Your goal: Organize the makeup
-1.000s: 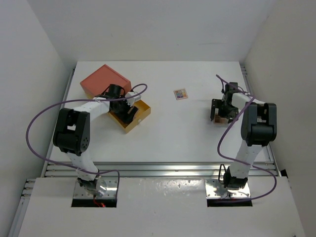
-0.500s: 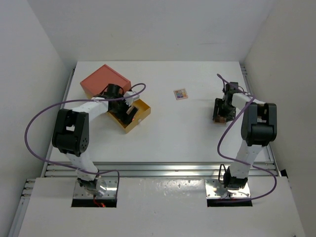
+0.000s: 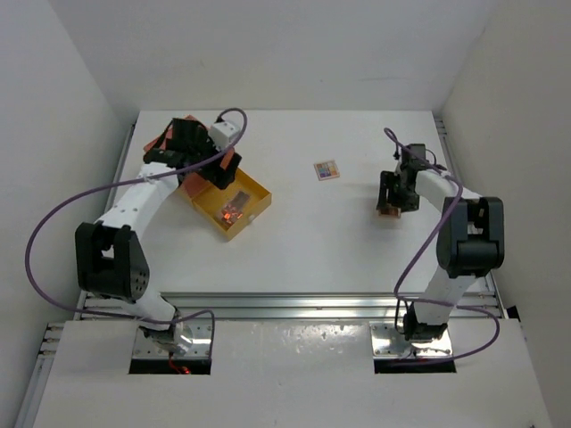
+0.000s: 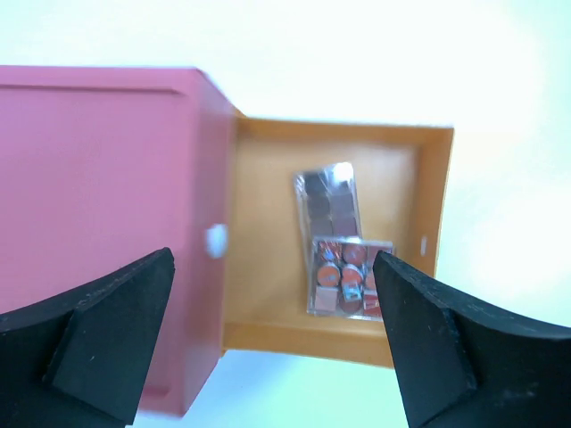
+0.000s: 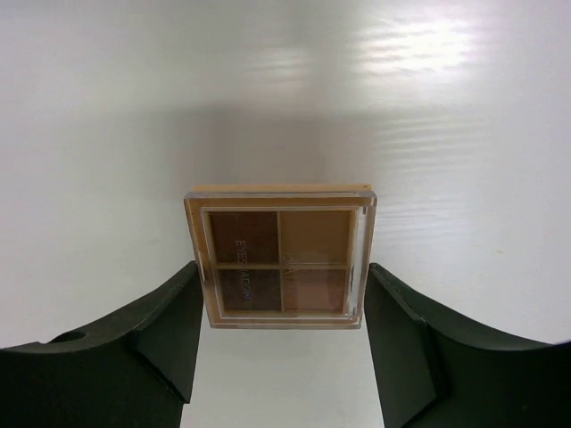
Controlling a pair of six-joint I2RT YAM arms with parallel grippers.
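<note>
My left gripper (image 3: 198, 150) is open and empty, hovering over the red lid (image 3: 161, 143) beside the open orange-yellow box (image 3: 254, 192). In the left wrist view my left gripper (image 4: 277, 348) frames that box (image 4: 268, 223), which holds a brown eyeshadow palette (image 4: 326, 201) and a multicoloured one (image 4: 350, 276). My right gripper (image 3: 393, 194) is shut on a four-square brown palette (image 5: 281, 259), held just above the table at the right. Another multicoloured palette (image 3: 326, 169) lies on the table at centre back. No brushes or pencil sticks show.
The red lid (image 4: 98, 205) lies against the box's left side. White walls close in the table on the left, back and right. A metal rail (image 3: 285, 305) runs along the near edge.
My left gripper has lifted out of the box and moved back-left over the red lid, leaving a palette inside. My right gripper has shut on the brown palette and shifted slightly left.
</note>
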